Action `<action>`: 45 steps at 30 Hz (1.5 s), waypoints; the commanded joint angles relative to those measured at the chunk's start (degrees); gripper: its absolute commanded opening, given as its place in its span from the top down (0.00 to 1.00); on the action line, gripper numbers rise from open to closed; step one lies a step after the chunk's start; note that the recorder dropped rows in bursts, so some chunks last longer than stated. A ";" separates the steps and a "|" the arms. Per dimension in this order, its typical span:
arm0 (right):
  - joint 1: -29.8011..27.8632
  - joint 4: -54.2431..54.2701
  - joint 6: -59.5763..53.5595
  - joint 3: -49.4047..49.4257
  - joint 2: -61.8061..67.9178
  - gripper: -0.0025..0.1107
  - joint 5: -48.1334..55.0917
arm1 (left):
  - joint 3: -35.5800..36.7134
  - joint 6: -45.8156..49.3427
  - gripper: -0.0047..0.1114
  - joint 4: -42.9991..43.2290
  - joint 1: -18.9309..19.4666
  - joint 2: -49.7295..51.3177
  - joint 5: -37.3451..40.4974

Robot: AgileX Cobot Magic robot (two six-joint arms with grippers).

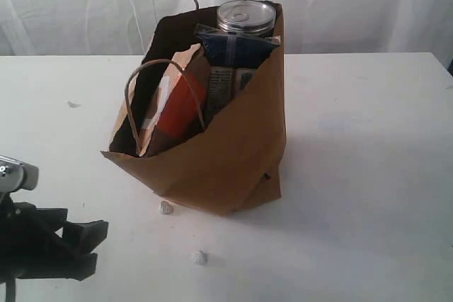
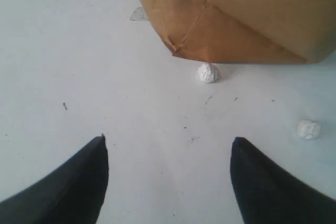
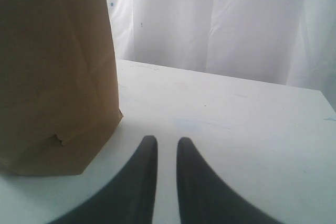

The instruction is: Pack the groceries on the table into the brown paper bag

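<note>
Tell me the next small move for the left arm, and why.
Probably move the open, empty left gripper to the small white scrap beside the tall brown kraft paper bag and close on it. The dark can with silver pull-tab lid, long dark-blue packet and brown pouch with orange strip already sit inside, and the white tabletop shows only small white crumpled scraps: only these seem left to pick.

No legible text, brand, number or sign was found in any view. The long dark-blue packet [image 1: 237,51] carried pale printed panels on its lower part, but the print was too small and blurred to read. The brown pouch with orange strip [image 1: 182,104] showed a white marking beside the orange, which could not be deciphered. The silver lid of the dark can [image 1: 245,15] and the outer faces of the brown paper bag [image 1: 233,153] showed no readable marking.
</note>
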 commanded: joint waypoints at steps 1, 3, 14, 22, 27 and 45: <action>-0.36 0.01 0.36 0.39 -0.40 0.86 -0.39 | 0.33 -0.80 0.37 1.98 -0.38 9.90 -10.91; -0.36 0.01 0.36 0.39 -0.40 0.86 -0.39 | -0.77 -1.69 0.37 3.51 -0.38 13.52 -12.62; -0.36 0.01 0.36 0.39 -0.40 0.86 -0.39 | -10.14 -8.10 0.37 10.59 -0.38 27.83 -12.35; -0.36 0.01 0.36 0.39 -0.40 0.86 -0.39 | -14.00 -8.40 0.37 14.94 -0.38 33.23 -14.35; -0.36 0.01 0.36 0.39 -0.40 0.86 -0.39 | -15.72 -8.29 0.37 15.34 -0.38 34.74 -15.17; -0.36 0.01 0.36 0.39 -0.40 0.86 -0.39 | -16.67 -9.64 0.96 16.66 -0.38 39.28 -13.19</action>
